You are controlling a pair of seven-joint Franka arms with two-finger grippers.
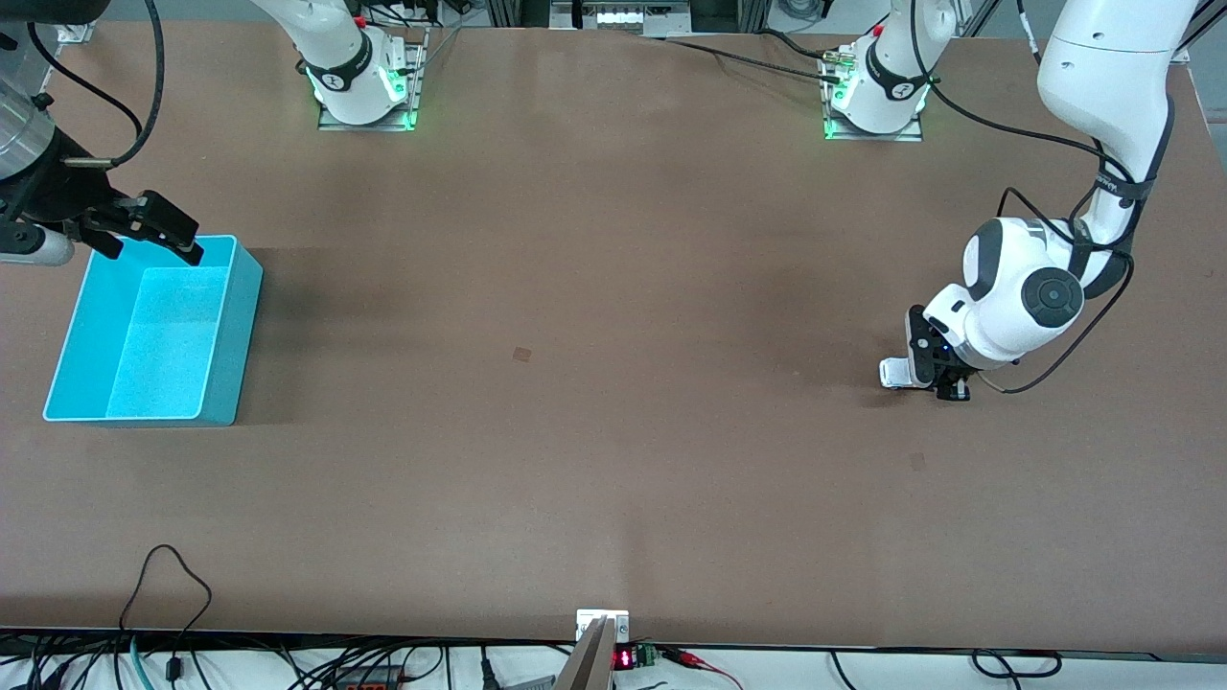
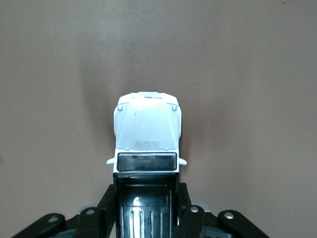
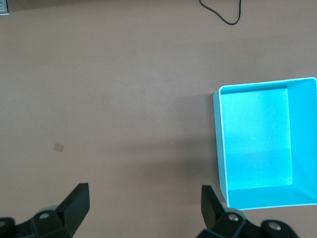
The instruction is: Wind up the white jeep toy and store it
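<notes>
The white jeep toy (image 2: 147, 131) has a black ribbed roof and sits on the brown table toward the left arm's end. My left gripper (image 2: 146, 198) is low at the table and shut on the jeep's rear, one finger on each side of its black roof. In the front view only a bit of the jeep's white body (image 1: 893, 374) shows beside the left gripper (image 1: 925, 369). My right gripper (image 1: 153, 244) is open and empty, up over the farther rim of the teal bin (image 1: 244, 326). In the right wrist view its fingers (image 3: 74, 201) spread wide over bare table beside the bin (image 3: 257, 198).
The teal bin stands empty at the right arm's end of the table. A small dark mark (image 1: 521, 354) lies mid-table. Cables (image 1: 173, 585) hang at the table edge nearest the front camera. The arm bases (image 1: 364, 86) stand along the farthest edge.
</notes>
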